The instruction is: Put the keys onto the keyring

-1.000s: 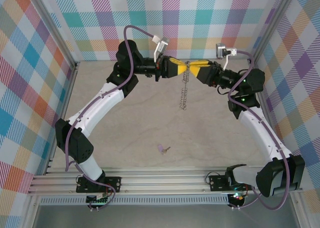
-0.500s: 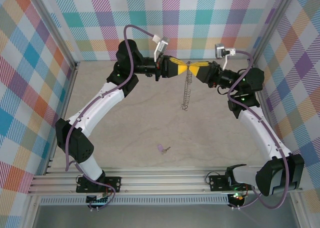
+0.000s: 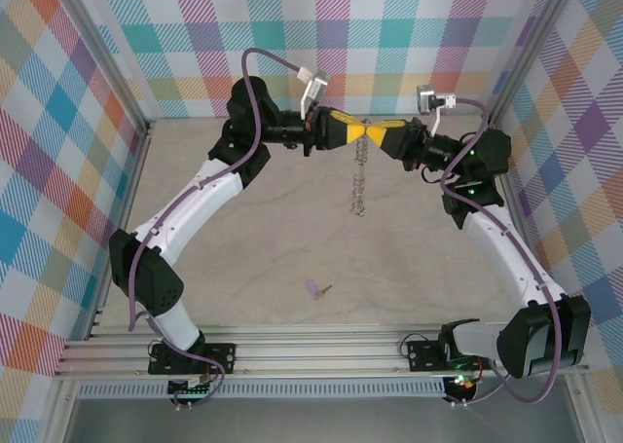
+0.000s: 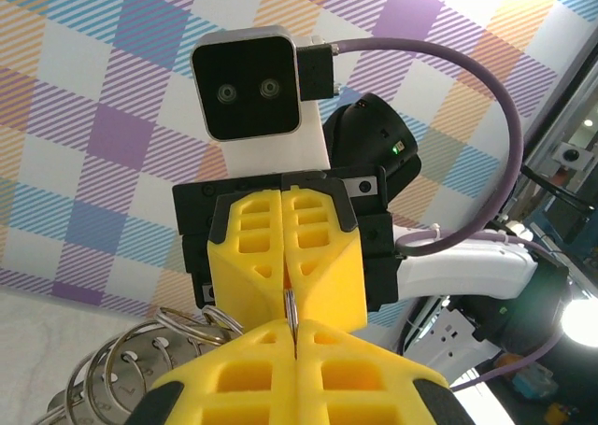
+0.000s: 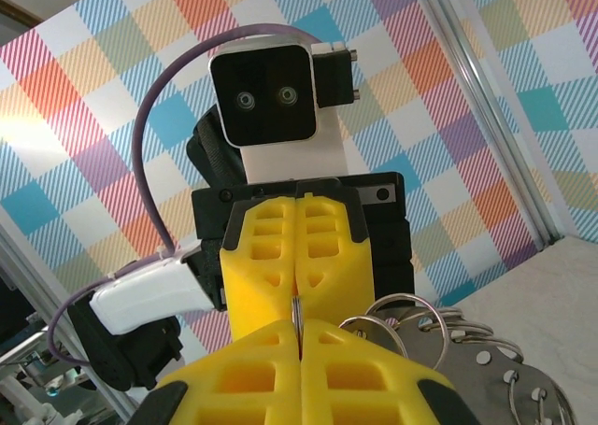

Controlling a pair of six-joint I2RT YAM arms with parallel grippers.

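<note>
**Both tools gripping the keyring; key lying apart.** Both arms are reaching toward the far side of the table (image 3: 409, 268), and their yellow fingers are meeting tip to tip. The left tool (image 3: 356, 131) is clamping tight on the thin metal rim of the keyring (image 3: 360, 175). The right tool (image 3: 376, 132) is pinching the same rim from the opposite side, just beside it. The keyring is hanging edge-on below the two tools. Its fringe of small silvery rings (image 4: 131, 374) is bunching beside the fingers in both wrist views. The key (image 3: 316, 289), with its lilac head, is lying flat on the table nearer the arm bases, well apart from the keyring and from both tools.
</note>
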